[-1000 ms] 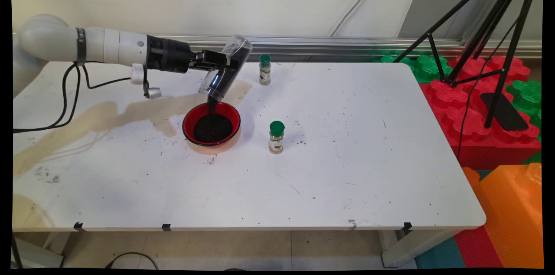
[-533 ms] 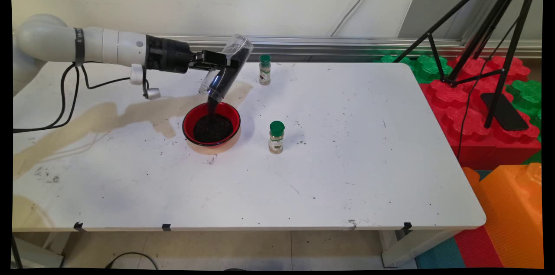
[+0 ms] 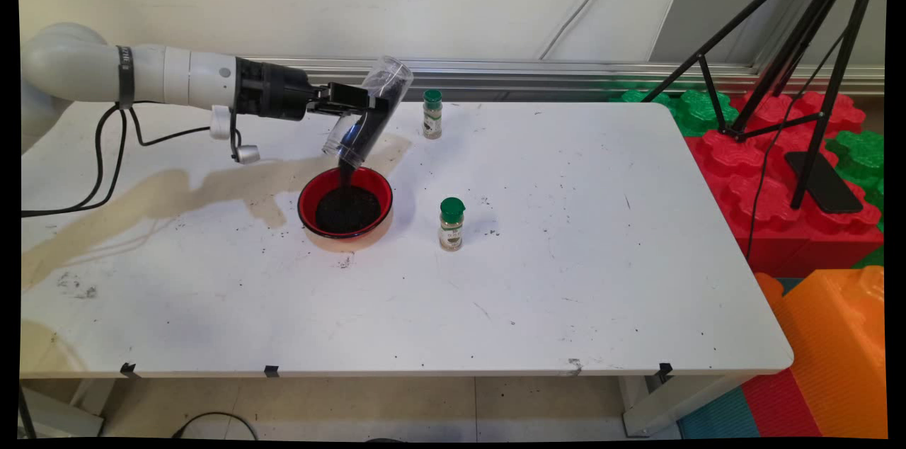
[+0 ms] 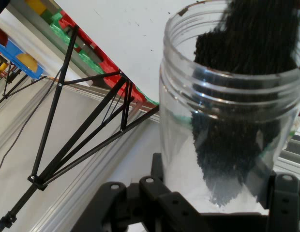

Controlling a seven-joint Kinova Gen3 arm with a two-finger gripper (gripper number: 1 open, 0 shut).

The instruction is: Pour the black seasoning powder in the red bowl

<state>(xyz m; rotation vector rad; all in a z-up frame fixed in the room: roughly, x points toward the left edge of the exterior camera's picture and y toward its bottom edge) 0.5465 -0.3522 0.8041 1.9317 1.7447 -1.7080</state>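
A pale wall [image 3: 318, 3] fills the top of the frame, with a metal rail [image 3: 531, 74] running along its foot. At the right edge stand red and green block-shaped foam pieces [image 3: 771, 173] and an orange one [image 3: 842, 350] lower right, with a black tripod [image 3: 800, 31] rising over them.

The white worktop [image 3: 566, 279] spans most of the frame. It is scuffed, dotted with dark specks, and crossed by the arm's long tan shadow [image 3: 177, 187] running from the left edge toward the centre. Bits of black tape sit along its near edge.

The white arm [image 3: 141, 74] reaches in from the upper left, black cables hanging below it. Its end effector [image 3: 357, 105] is clamped on a clear jar [image 3: 368, 109], tipped mouth-down, left of centre in the upper half. Dark granules [image 4: 242, 96] stream from its mouth.

Directly below sits a red bowl [image 3: 306, 197], holding a dark heap of the same granules.

A green-capped spice bottle [image 3: 451, 224] stands upright right of the bowl; a second spice bottle [image 3: 432, 113] stands near the worktop's far edge, right of the jar.
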